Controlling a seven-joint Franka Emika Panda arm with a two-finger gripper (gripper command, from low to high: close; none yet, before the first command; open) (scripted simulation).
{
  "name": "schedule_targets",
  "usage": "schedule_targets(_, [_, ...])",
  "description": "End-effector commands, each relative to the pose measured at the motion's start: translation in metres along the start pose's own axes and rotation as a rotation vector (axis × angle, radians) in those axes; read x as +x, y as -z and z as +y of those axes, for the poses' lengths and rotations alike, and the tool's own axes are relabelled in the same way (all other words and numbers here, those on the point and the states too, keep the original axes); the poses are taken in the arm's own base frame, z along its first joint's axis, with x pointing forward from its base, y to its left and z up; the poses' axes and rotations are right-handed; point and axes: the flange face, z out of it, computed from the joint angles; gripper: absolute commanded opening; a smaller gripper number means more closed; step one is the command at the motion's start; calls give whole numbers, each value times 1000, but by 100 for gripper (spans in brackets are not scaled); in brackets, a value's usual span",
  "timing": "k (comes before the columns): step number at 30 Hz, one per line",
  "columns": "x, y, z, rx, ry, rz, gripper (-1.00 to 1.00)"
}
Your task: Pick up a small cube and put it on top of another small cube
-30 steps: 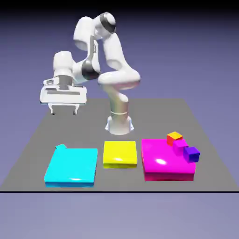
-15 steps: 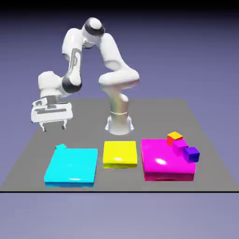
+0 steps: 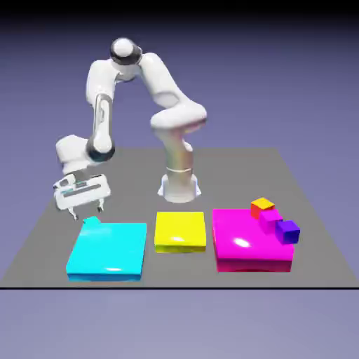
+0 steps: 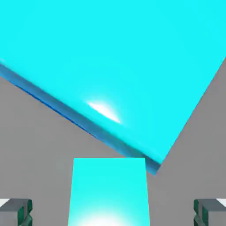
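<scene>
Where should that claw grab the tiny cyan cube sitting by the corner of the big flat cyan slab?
Probably from straight above, pinching two opposite flat side faces of the tiny cyan cube. The hand view shows it centred between the open gripper fingertips, with grey table free on both sides. The large flat cyan slab lies just past a third side, so closing across the free sides avoids it.

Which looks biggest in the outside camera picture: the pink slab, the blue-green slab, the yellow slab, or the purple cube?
1. Cyan slab and magenta slab: too alike to rank.
2. Yellow slab.
3. Purple cube, by far the smallest.
</scene>
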Motion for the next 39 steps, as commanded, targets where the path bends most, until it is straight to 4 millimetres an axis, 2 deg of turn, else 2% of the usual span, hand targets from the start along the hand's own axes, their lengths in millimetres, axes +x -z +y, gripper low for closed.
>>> schedule_targets(1, [-2, -9, 1, 0, 0, -2, 0])
schedule_targets(3, [-5, -24, 1, -1, 1, -6, 0])
schedule_targets(4, [-5, -24, 1, -1, 1, -6, -100])
schedule_targets(5, [-5, -24, 1, -1, 1, -6, -100])
schedule_targets(12, [3, 38, -5, -1, 1, -4, -100])
schedule_targets(13, [10, 42, -11, -1, 5, -6, -100])
schedule_targets(17, [70, 33, -69, 2, 48, -5, -100])
schedule_targets(20, [106, 24, -119, 10, 81, -6, -100])
schedule_targets(23, [133, 15, -173, 21, 113, -10, -100])
schedule_targets(26, [150, 5, -230, 35, 145, -16, -100])
schedule_targets(29, [158, -4, -288, 51, 176, -26, -100])
schedule_targets(32, [157, -13, -345, 69, 207, -38, -100])
schedule_targets(35, [146, -20, -401, 87, 238, -54, -100])
schedule_targets(39, [119, -28, -470, 112, 279, -81, -100])
